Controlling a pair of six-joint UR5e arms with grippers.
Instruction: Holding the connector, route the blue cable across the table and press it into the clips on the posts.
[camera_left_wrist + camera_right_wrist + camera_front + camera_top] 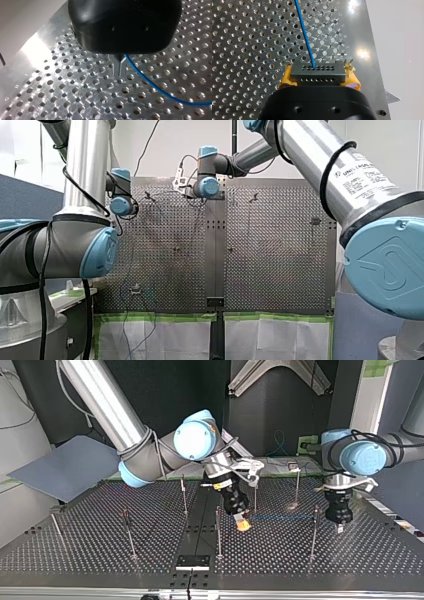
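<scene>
Both grasp: my right hand [318, 71] the connector [317, 75], my left hand [119, 68] the blue cable [155, 86].

Bare perforated metal for the bench [50, 87], brushed and glossy. Smooth, shiny plastic on the blue cable [304, 35]. Matt dark plastic for the connector [317, 73], with yellow pads [286, 78], frayed at the edges, at its 3 and 9 o'clock. Matt black casing and bare metal fingers [115, 67] on my left claw [120, 73].

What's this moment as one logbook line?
right gripper: holds connector | left gripper: pinches blue cable | cable runs between them
</scene>
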